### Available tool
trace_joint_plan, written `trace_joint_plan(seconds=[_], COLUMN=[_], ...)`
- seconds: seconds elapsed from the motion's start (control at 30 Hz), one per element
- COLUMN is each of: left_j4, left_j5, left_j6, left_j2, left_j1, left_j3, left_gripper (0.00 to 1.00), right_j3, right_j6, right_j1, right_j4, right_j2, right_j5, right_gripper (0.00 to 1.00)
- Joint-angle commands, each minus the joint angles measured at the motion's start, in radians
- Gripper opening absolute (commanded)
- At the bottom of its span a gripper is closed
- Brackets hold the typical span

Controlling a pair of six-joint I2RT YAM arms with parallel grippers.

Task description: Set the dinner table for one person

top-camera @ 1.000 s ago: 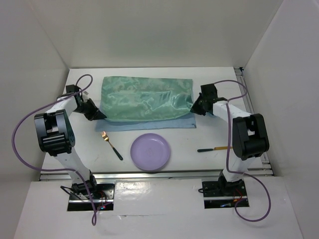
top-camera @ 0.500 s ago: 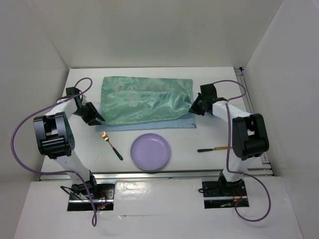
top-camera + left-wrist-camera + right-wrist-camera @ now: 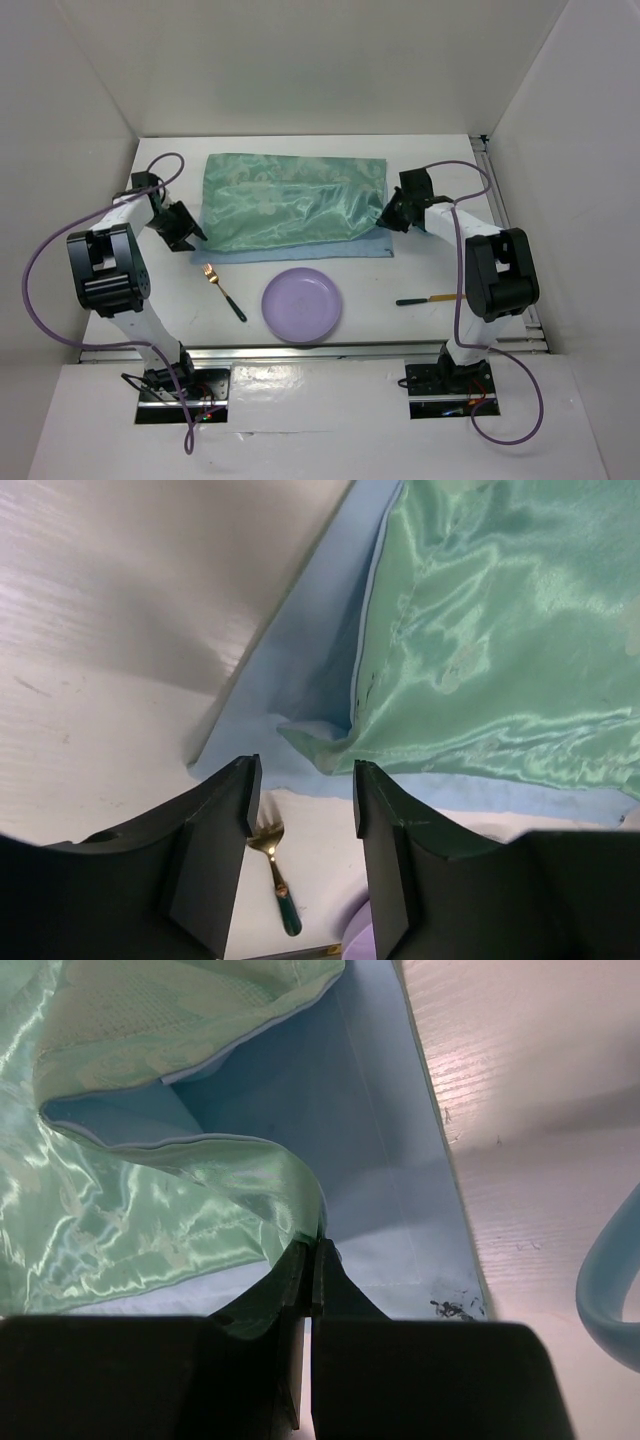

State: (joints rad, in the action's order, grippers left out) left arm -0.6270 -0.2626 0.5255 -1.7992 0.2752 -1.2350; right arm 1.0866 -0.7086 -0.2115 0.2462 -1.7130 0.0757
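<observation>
From above, the white table [image 3: 440, 180] fills the floor of the booth, its long axis running left to right, with metal rails along the near and right edges. A green cloth [image 3: 290, 200] with a blue underlayer lies lengthwise across its far half. Nearer the arms sit a fork [image 3: 222, 290], a purple plate [image 3: 302, 304] and a knife [image 3: 430, 298]. The left gripper [image 3: 192, 236] is at the cloth's near-left corner, the right gripper [image 3: 388, 216] at its near-right corner.

The left wrist view shows the left gripper [image 3: 305, 790] spread and holding nothing, just short of the cloth [image 3: 500, 660] corner, with the fork [image 3: 275, 870] beyond on the table [image 3: 100, 730].

The right wrist view shows the right gripper [image 3: 312, 1260] pressed together, pinching the cloth [image 3: 130, 1210] edge above the table [image 3: 520, 1110].
</observation>
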Motion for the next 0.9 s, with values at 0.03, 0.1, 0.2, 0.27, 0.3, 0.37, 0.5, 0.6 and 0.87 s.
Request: trace_joint_plan(seconds=[0.03,0.1,0.2,0.27,0.3,0.37,0.5,0.6,0.87], left_j4=[0.012,0.021,0.021,0.021,0.021,0.021,0.009,-0.019,-0.120], left_j5=[-0.015,-0.030,-0.017,-0.026,-0.026,-0.026,-0.026,-0.017,0.036], left_j6=[-0.013,-0.013,-0.013,-0.013,-0.013,-0.013,-0.013,-0.022,-0.013], left_j2=[-0.069,-0.080,-0.104,-0.117,-0.117,-0.117,-0.108,-0.098,0.003], left_j1=[-0.001,-0.011,-0.021,-0.021,-0.021,-0.021,-0.021,-0.021,-0.001], left_j3=[-0.054,-0.073,-0.086,-0.086,-0.086,-0.086,-0.098,-0.132,-0.248], left_gripper=[0.55,0.53,0.52,0.50,0.48,0.34,0.06,0.00,0.00], right_j3=[0.035,0.035,0.035,0.035,0.035,0.035,0.035,0.044,0.053], right_j6=[0.000,0.000,0.000,0.000,0.000,0.000,0.000,0.000,0.018], right_j1=[-0.012,-0.022,-0.022,-0.022,-0.022,-0.022,-0.022,-0.022,-0.022], right_j4=[-0.027,-0.027,-0.027,-0.027,-0.027,-0.027,-0.027,-0.027,-0.008], right_j2=[0.016,0.016,0.016,0.016,0.016,0.016,0.016,0.016,0.065], right_j5=[0.006,0.006,0.006,0.006,0.006,0.006,0.006,0.006,-0.004], right_gripper=[0.00,0.00,0.00,0.00,0.00,0.00,0.00,0.00,0.00])
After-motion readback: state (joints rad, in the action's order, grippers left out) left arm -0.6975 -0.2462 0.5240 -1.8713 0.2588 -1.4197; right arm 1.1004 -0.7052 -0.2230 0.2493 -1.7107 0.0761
